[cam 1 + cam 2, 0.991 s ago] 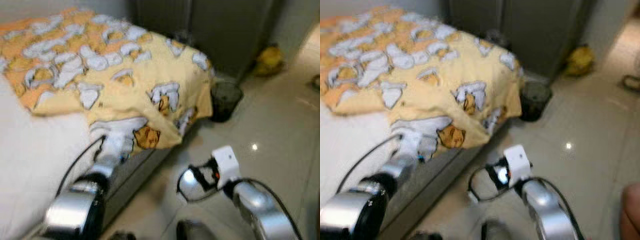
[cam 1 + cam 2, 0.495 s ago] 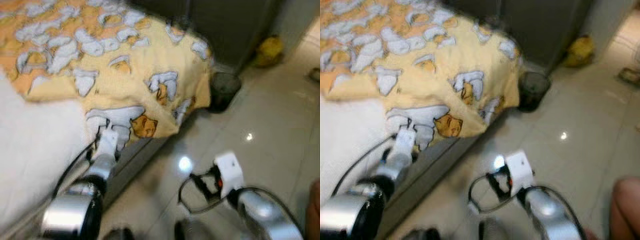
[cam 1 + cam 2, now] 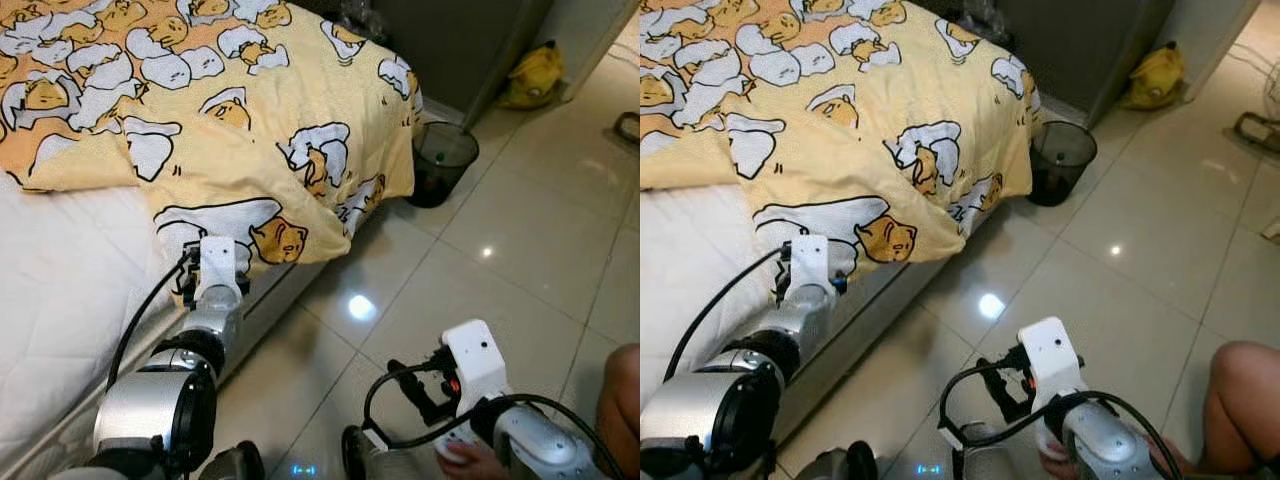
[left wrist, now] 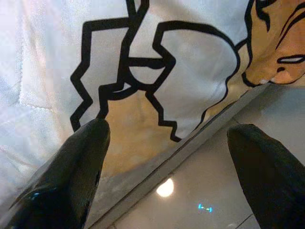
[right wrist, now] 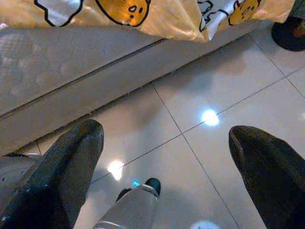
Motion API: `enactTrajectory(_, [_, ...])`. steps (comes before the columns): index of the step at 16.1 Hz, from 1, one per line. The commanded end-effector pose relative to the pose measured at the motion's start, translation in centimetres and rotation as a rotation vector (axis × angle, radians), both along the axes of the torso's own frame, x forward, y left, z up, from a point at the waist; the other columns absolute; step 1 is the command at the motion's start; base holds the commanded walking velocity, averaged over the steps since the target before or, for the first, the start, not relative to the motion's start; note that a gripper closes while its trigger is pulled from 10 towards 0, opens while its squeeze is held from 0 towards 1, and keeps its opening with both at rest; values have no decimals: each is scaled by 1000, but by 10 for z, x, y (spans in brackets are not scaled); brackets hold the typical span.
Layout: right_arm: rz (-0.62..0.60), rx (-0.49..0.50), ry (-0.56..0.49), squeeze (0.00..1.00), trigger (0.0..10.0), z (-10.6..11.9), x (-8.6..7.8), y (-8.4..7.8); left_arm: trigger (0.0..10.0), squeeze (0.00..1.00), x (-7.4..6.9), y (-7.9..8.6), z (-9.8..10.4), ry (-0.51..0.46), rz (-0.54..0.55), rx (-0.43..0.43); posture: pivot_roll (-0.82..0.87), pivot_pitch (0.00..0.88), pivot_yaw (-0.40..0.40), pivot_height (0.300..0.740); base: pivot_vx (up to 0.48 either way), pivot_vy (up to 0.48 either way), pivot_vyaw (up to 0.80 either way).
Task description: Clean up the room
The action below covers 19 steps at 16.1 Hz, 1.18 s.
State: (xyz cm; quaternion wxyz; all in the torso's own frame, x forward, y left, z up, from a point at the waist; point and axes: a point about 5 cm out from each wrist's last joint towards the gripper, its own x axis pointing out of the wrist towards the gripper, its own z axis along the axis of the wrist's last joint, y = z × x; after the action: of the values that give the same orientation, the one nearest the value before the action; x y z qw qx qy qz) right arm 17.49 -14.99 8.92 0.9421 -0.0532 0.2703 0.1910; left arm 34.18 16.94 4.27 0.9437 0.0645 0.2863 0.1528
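Note:
A yellow blanket (image 3: pixel 250 110) printed with white and orange cartoon figures lies rumpled on the bed, and its corner hangs over the white mattress (image 3: pixel 60 300). My left arm (image 3: pixel 215 290) reaches to that hanging corner. In the left wrist view my left gripper (image 4: pixel 169 131) is open, and its black fingers (image 4: pixel 81 162) sit either side of the blanket's edge (image 4: pixel 157 81), just short of it. My right gripper (image 5: pixel 167 131) is open over the tiled floor (image 5: pixel 200 162) beside the bed, holding nothing.
A black waste bin (image 3: pixel 440 165) stands on the floor at the bed's far corner. A yellow bag (image 3: pixel 535 75) lies by a dark cabinet (image 3: pixel 470 40). A person's knee (image 3: pixel 620 400) and a hand (image 3: pixel 465 460) are close to my right arm (image 3: pixel 480 380).
The camera has tilted down and the picture has sharpened. My right arm sits lower in view, with a person's hand now beneath it. My left gripper stays at the blanket's corner.

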Motion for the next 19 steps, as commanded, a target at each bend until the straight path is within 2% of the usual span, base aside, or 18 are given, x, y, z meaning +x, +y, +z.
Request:
enactTrajectory(1, [2, 12, 3, 0, 10000, 5, -5, 1, 10000, 0, 5, 2, 8, -27, 7, 49, -597, 202, -12, 726, 0, 0, 0])
enactTrajectory(3, [-15, 9, 8, 0, 10000, 7, -10, -2, 10000, 0, 9, 8, 16, -53, -20, 177, -615, 218, -15, 726, 0, 0, 0])
enactTrajectory(4, [-18, 9, 12, 0, 10000, 8, -14, -2, 10000, 0, 9, 8, 16, -49, -42, 194, -624, 225, -18, 726, 0, 0, 0])
enactTrajectory(6, [-13, 30, 13, 0, 10000, 10, -17, 3, 10000, 0, 8, 3, 12, -34, -66, 139, -621, 229, -17, 726, 0, 0, 0])
enactTrajectory(7, [-13, 65, -1, 0, 10000, 12, -15, 9, 10000, 0, 8, -5, 10, -30, -72, 77, -604, 227, -9, 726, 0, 0, 0])
enactTrajectory(8, [-19, 79, -14, 0, 10000, 13, -9, 12, 10000, 0, 8, -11, 9, -28, -92, 54, -571, 225, -2, 726, 0, 0, 0])
enactTrajectory(10, [-27, 91, -54, 0, 10000, 9, 17, 21, 10000, 0, 11, -18, 12, -30, -125, 35, -452, 208, 13, 726, 0, 0, 0])
enactTrajectory(13, [-57, 67, -110, 0, 10000, 1, 58, 28, 10000, 0, 17, -19, 21, -88, -252, 18, -340, 164, 33, 726, 0, 0, 0])
enactTrajectory(14, [-77, 70, -132, 0, 10000, 1, 72, 30, 10000, 0, 19, -19, 27, -144, -289, -7, -298, 133, 43, 726, 0, 0, 0])
enactTrajectory(16, [-119, 83, -182, 0, 10000, 5, 92, 32, 10000, 0, 22, -11, 44, -296, -314, 49, -251, 85, 49, 726, 0, 0, 0])
enactTrajectory(17, [-136, 102, -236, 0, 10000, 7, 105, 32, 10000, 0, 18, 4, 64, -455, -257, 57, -205, 34, 40, 726, 0, 0, 0])
enactTrajectory(19, [-147, 128, -257, 0, 10000, 6, 113, 32, 10000, 0, 8, 15, 77, -547, -229, 94, -170, 5, 32, 726, 0, 0, 0])
